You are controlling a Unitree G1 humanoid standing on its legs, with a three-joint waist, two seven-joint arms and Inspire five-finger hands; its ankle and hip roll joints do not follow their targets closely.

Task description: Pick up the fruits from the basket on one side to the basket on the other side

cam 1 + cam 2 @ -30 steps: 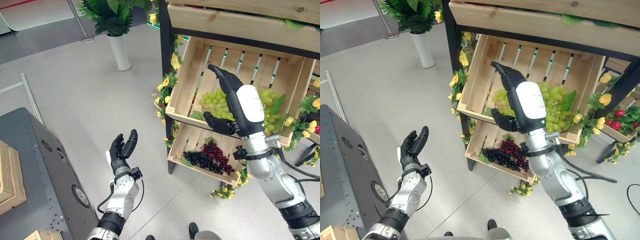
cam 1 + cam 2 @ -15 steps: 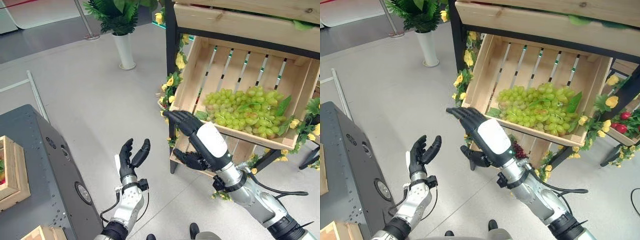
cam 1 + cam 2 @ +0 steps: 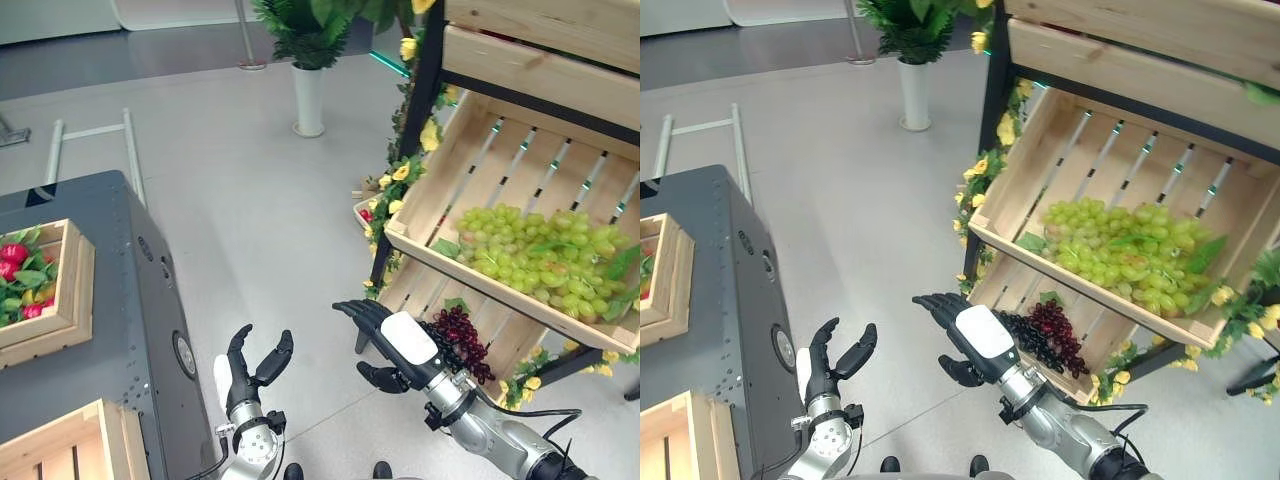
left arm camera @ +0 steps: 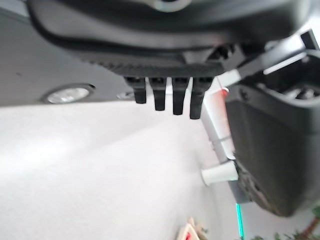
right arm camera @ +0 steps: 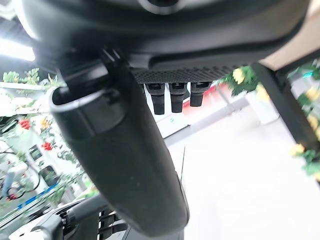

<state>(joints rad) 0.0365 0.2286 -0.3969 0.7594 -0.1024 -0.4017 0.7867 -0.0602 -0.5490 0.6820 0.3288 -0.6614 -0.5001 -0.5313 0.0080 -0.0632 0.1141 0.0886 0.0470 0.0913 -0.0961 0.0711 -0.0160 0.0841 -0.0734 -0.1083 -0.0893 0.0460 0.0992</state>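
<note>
My right robot hand [image 3: 392,345], fingers spread and empty, hovers just left of the dark grapes [image 3: 458,338]; green grapes [image 3: 535,262] lie above.

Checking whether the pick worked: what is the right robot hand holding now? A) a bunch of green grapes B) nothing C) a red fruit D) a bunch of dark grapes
B: the right robot hand hangs open and empty in front of the lower crate, with the dark grapes lying in that crate.
</note>
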